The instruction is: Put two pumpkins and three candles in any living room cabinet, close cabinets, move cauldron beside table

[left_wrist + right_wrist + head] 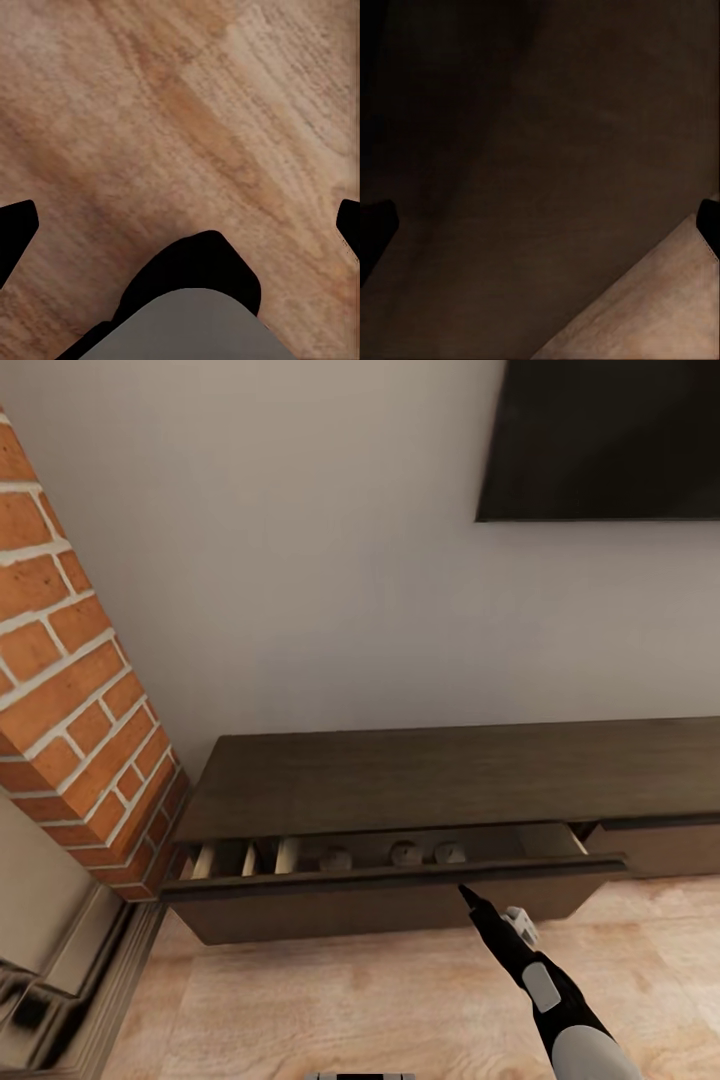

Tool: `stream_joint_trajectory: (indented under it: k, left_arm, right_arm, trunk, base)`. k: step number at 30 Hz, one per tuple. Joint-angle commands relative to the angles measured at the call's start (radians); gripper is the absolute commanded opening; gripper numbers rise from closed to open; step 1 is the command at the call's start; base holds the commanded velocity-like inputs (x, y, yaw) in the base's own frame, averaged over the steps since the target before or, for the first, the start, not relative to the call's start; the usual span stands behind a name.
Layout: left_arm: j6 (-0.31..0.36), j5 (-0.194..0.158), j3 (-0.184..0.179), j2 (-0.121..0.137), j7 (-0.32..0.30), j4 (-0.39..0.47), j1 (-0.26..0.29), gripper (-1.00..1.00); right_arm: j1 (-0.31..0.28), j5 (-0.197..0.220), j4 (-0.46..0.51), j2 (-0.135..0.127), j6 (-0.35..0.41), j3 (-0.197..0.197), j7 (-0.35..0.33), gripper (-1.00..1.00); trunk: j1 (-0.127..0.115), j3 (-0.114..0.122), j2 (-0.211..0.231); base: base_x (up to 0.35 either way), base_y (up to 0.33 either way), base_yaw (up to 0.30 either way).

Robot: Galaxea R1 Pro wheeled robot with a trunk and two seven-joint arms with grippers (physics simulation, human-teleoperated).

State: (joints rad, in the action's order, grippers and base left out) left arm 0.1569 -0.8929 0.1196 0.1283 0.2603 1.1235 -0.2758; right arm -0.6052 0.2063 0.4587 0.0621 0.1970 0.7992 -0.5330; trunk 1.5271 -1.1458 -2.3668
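The cabinet [450, 780] is seen against the wall, its left drawer [380, 900] pulled partly out. Three candles [405, 853] are lined up inside the drawer, toward its middle. The right gripper [466, 894] is pressed tip-first against the drawer front; its claw is parted. The left gripper [180, 225] is spread wide over wooden floor [187, 112], nothing held.

Cabinet [430, 775] against the wall, my brick fireplace [70, 690] at its left end. Its left drawer [390, 905] stands pulled out toward me; three candles [404, 853] sit in it in a row (middle section). My right pincer [466, 894] meets the drawer front.
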Motion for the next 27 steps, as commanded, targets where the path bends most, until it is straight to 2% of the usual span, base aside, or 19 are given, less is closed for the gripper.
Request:
stream_joint_trajectory:
  k: [1, 7, 12, 19, 27]
  left_arm:
    - [0.004, -0.008, 0.000, 0.000, 0.005, 0.002, 0.000, 1.00]
    - [0.004, -0.009, 0.000, 0.000, 0.005, 0.004, -0.001, 1.00]
    - [-0.060, -0.011, -0.004, 0.000, 0.001, 0.017, -0.002, 1.00]
    - [-0.090, -0.012, -0.004, -0.001, -0.001, 0.041, -0.002, 1.00]
    - [-0.093, -0.011, -0.003, -0.001, 0.001, 0.051, -0.002, 1.00]
  right_arm:
    - [-0.003, 0.009, 0.003, 0.001, 0.011, 0.005, 0.014, 1.00]
    - [-0.006, 0.008, 0.010, 0.002, 0.005, 0.003, 0.039, 1.00]
    - [-0.007, 0.008, 0.011, 0.007, 0.002, 0.000, 0.046, 1.00]
    - [-0.007, 0.008, 0.012, 0.005, 0.002, -0.003, 0.050, 1.00]
    - [-0.007, 0.007, 0.012, 0.004, 0.002, -0.003, 0.051, 1.00]
  trunk:
    - [0.000, -0.001, 0.000]
    - [0.000, -0.001, 0.000]
    - [0.000, -0.001, 0.000]
    - [0.000, -0.001, 0.000]
    - [0.000, -0.001, 0.000]
  base:
    - [0.080, 0.023, 0.000]
    - [0.028, 0.008, 0.000]
    - [0.004, 0.001, 0.000]
    - [0.006, 0.000, 0.000]
    - [0.254, 0.028, 0.000]
